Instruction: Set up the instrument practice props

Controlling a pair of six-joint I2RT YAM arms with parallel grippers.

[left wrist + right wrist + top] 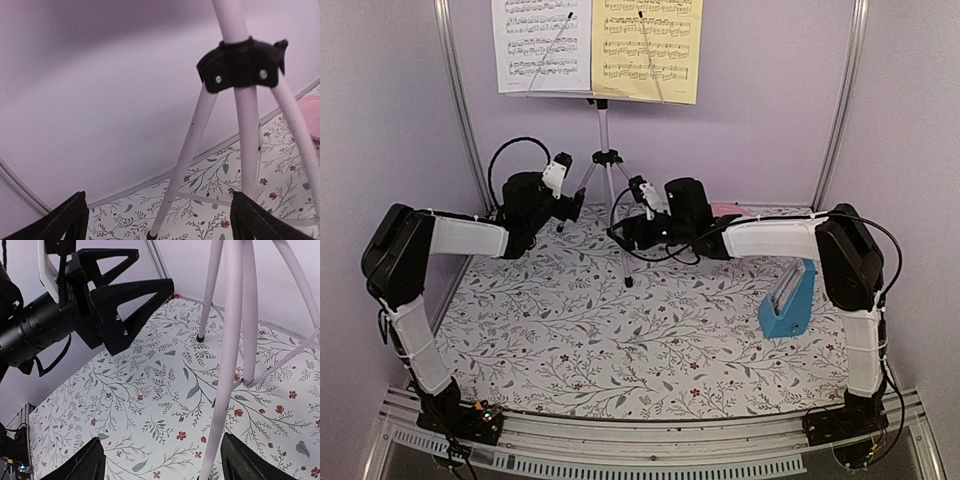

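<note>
The silver tripod music stand (607, 160) stands at the back centre. Its desk at the top holds a white sheet of music (540, 45) and a yellow sheet (646, 45). The blue metronome (788, 302) sits on the floral cloth at the right. My left gripper (576, 206) is open beside the stand's left leg. In the left wrist view the left gripper (157, 222) has that leg (187, 150) between its spread fingers, untouched. My right gripper (626, 236) is open at the front leg. In the right wrist view the right gripper (170, 462) has this leg (225, 390) just inside its right finger (247, 460).
A pink round plate (726, 210) lies behind my right arm, also in the left wrist view (310, 115). The black tripod hub (242, 65) is above the left gripper. The left gripper shows in the right wrist view (120, 305). Metal frame posts (460, 110) and purple walls close in the back.
</note>
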